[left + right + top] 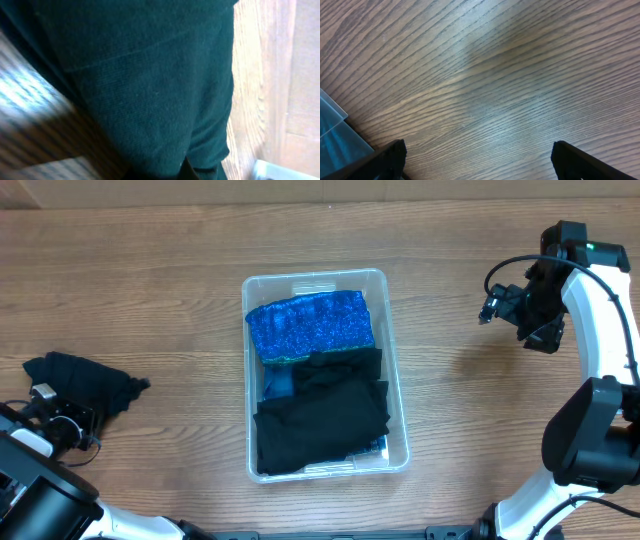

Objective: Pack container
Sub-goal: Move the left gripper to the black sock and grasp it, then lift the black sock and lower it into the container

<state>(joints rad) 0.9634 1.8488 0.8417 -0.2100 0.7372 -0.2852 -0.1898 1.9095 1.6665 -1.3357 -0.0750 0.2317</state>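
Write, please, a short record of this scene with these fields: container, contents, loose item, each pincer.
container: clear plastic bin, middle of the wooden table
contents: blue glittery garment at the far end, folded black garment at the near end
loose item: loose black garment on the table, left of the container
left pincer: at the loose black garment; closed on it
right pincer: open, empty, over bare wood right of the container

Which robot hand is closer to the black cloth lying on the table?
Left. The left hand is right at the edge of the cloth, so close its camera sees mostly dark fabric. The right hand hangs far away, across the bin.
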